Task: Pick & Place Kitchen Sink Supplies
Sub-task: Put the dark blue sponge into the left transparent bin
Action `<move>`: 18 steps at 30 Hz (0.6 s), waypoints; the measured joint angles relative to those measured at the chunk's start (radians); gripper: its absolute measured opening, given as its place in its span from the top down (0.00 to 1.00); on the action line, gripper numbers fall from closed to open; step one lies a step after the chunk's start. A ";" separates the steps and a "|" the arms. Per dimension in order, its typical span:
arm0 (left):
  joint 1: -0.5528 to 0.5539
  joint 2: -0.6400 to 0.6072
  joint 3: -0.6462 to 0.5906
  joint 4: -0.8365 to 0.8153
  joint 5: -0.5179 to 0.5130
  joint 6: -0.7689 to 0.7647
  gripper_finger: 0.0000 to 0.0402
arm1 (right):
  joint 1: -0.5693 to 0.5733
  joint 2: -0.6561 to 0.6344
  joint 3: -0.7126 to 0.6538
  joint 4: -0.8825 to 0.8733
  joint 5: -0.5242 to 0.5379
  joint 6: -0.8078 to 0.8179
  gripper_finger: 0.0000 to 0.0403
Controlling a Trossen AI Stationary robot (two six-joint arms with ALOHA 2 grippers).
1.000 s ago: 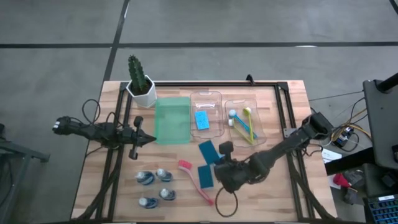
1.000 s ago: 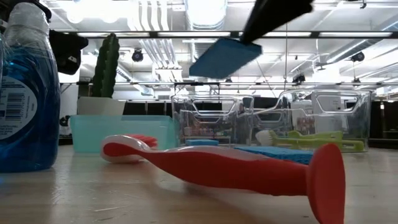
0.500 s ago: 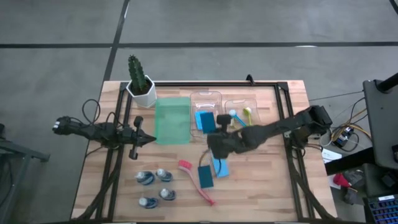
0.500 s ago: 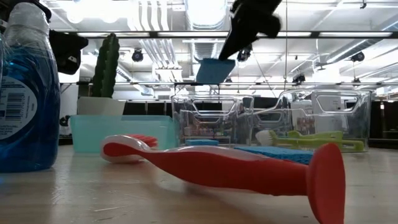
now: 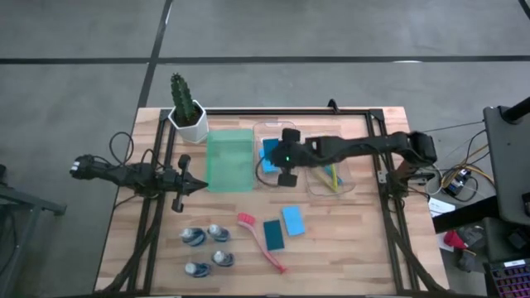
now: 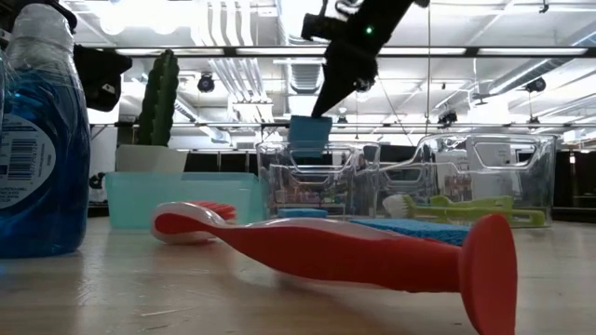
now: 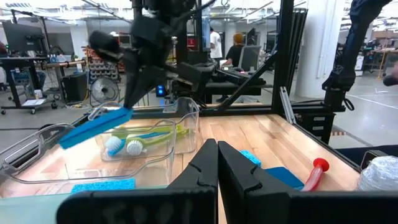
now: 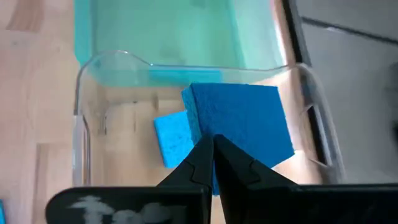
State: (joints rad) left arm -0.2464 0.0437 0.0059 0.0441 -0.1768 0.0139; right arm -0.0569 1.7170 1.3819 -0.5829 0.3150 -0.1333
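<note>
Sponge (image 8: 239, 127) in the jaws, that is where we are: the right gripper (image 8: 211, 163) is pinched shut on a blue block sponge and hangs above the middle clear tray (image 5: 276, 132), where one lighter blue sponge (image 8: 173, 140) already lies. We see the soft, porous slab dangling edge-down below the fingers in the low view, so it is not yet set down.

Just right of it, a second clear tray (image 5: 341, 184) holds the yellow-green and blue brushes (image 5: 329, 168) with their white heads. The green tray (image 5: 228, 161) to the left shows nothing in it.

We judge roughly half is left: two flat blue sponges (image 5: 283, 227), the glossy pink brush (image 5: 261, 246) with its long handle, and four rounded bottles (image 5: 206, 248) lie on the near wooden tabletop (image 5: 364, 248).

The left gripper (image 5: 184, 184) waits at the left, closed on nothing.
</note>
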 joint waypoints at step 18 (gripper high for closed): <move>0.000 0.000 0.000 0.000 0.000 0.000 0.99 | -0.081 0.163 -0.002 0.023 -0.055 0.002 0.98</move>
State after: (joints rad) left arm -0.2466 0.0433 0.0059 0.0441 -0.1768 0.0143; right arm -0.1383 1.8799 1.3800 -0.5600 0.2604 -0.1310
